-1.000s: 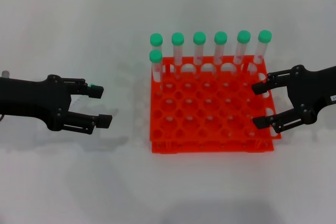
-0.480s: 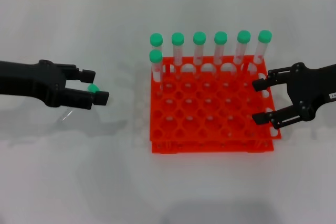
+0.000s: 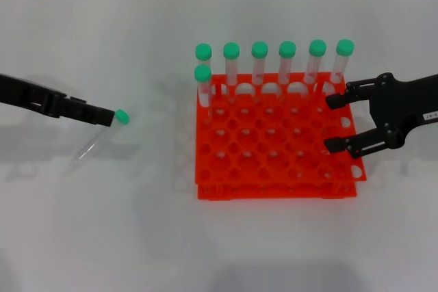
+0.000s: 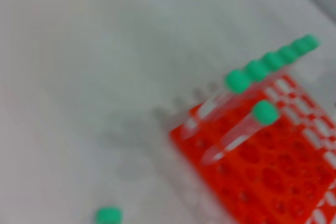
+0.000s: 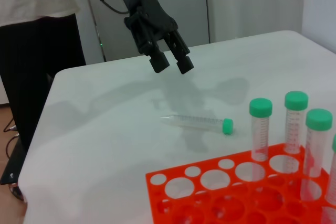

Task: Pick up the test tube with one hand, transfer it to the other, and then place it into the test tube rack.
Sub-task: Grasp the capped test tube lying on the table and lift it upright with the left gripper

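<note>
The slim clear plastic test tube with a round green cap (image 3: 99, 135) is lying flat on the white table (image 3: 102, 223), left of the bright orange square rack (image 3: 274, 141). The unlabelled black left gripper (image 5: 169, 60), fingers wide apart, is hovering above it, empty. Cap pointing rackward. The labelled right gripper (image 3: 331, 122) is waiting, fingers apart, over the rack's right edge.

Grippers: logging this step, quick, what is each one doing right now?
Left gripper: open, empty, raised above the lying test tube.
Right gripper: open, empty, over the right edge of the test tube rack.
</note>
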